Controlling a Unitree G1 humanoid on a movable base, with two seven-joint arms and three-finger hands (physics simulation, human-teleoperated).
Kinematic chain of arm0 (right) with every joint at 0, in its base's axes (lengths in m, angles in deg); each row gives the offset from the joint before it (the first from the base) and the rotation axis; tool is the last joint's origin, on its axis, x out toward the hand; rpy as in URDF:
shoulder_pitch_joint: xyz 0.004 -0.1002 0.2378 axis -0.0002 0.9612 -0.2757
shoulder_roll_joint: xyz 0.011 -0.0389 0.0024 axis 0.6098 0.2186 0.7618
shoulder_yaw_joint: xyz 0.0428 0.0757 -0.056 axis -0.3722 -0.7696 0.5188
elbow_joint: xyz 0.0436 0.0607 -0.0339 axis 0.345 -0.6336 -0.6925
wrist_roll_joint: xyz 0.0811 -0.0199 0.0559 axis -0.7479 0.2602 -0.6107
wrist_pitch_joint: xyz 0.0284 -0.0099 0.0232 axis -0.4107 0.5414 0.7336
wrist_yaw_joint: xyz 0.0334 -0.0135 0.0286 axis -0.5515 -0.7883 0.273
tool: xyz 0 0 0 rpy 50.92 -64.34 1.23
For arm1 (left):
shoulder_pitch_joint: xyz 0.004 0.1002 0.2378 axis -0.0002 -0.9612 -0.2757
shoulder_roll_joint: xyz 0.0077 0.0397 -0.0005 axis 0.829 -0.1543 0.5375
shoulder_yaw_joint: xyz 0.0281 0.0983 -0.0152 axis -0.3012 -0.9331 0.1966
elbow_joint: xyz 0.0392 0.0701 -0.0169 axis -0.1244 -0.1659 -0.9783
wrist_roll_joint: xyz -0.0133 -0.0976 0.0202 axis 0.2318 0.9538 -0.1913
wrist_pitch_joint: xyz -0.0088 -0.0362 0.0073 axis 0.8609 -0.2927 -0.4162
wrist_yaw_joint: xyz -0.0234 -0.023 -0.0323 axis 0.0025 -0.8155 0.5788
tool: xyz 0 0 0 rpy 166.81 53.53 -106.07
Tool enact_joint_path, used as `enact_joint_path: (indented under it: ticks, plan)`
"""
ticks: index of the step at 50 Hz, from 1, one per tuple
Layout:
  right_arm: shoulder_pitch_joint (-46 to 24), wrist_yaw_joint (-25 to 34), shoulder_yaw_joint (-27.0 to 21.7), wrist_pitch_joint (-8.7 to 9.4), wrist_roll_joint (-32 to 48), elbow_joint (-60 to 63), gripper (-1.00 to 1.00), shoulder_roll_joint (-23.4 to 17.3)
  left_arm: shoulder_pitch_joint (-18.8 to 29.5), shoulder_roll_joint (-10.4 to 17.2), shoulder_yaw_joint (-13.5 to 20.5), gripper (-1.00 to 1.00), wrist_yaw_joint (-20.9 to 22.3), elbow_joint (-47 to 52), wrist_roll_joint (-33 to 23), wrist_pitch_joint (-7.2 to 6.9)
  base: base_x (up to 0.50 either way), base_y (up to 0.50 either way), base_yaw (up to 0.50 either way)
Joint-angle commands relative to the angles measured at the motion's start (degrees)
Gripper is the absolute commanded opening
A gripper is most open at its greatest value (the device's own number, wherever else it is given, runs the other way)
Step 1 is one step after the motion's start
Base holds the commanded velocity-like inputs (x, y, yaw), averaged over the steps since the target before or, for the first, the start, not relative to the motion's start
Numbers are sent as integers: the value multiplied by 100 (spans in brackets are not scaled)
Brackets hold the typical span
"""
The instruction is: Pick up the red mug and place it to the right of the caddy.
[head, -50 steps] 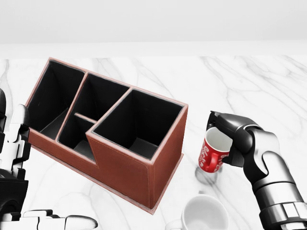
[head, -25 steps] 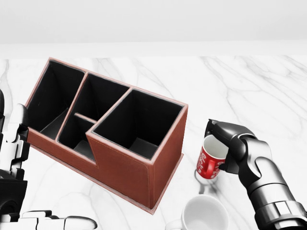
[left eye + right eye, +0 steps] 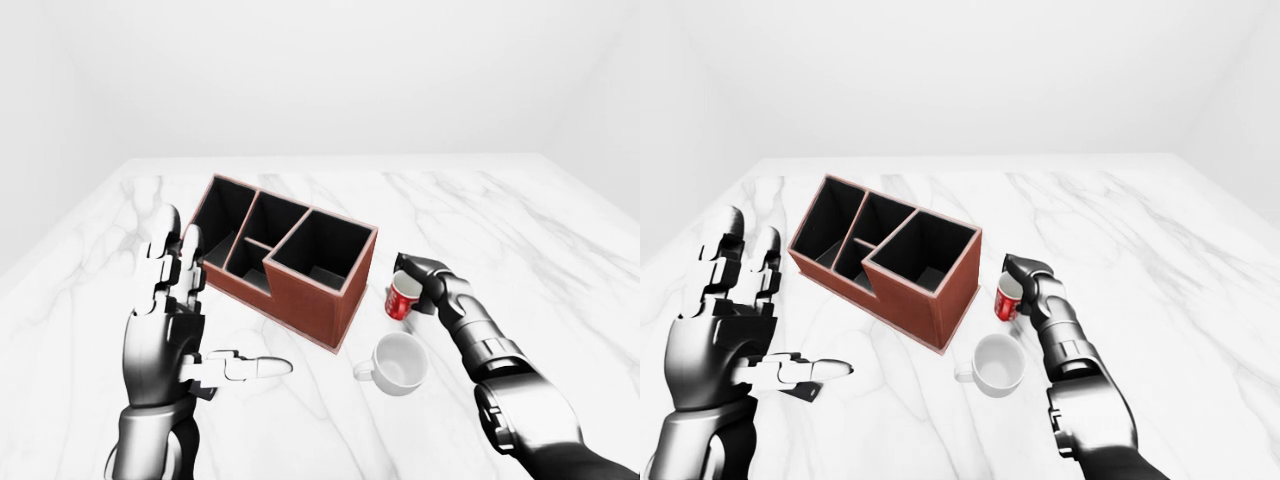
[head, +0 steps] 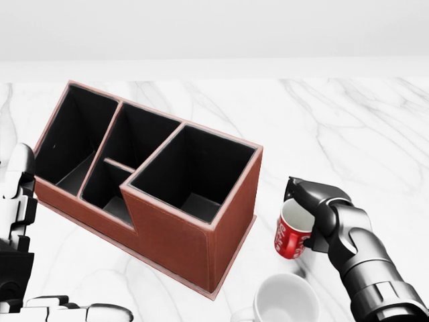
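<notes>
Right hand clamped on red mug, right of caddy; next: lower it upright onto tabletop, release.

glossy white marble bench, grey-veined. matt, leather-like brown caddy with stitched edges, black lining. shiny glazed red mug, white inside. smooth white ceramic mug. polished dark metal right hand.

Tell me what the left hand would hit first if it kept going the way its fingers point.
Likely nothing: the left hand is open with fingers pointing up, left of the caddy. Its thumb aims right toward the white mug, though depth is unclear.
</notes>
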Motion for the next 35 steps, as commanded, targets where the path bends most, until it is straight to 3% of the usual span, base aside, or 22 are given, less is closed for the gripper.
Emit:
enact_joint_path:
  ticks: [1, 11, 13, 15, 16, 17, 35]
  plan:
    - [-80, -296, 30, -52, 66, -301, -100, 58, 12, -5, 26, 100, 11, 28, 20, 0, 0, 0, 0]
    - [-141, -438, 84, -105, 60, -506, -100, 32, 33, -8, 13, 100, 4, -27, -4, 0, 0, 0, 0]
    - [-149, -430, 50, -64, 41, -482, -42, 13, 38, -3, 4, 100, 0, -3, -3, 0, 0, 0, 0]
    - [-193, -461, 29, -47, 15, -505, -18, 0, 33, -1, -3, 100, -2, 18, -5, 0, 0, 0, 0]
    - [-176, -452, 30, -51, 12, -475, 84, -11, 23, -2, -16, 100, -2, 3, -14, 0, 0, 0, 0]
    - [-131, -383, 30, -29, -1, -421, 100, -8, 23, -2, -20, 100, -4, 1, -13, 0, 0, 0, 0]
    - [83, -36, -80, 89, 72, 62, 100, -232, -14, 5, -79, 100, -27, 80, -28, 0, 0, 0, 0]
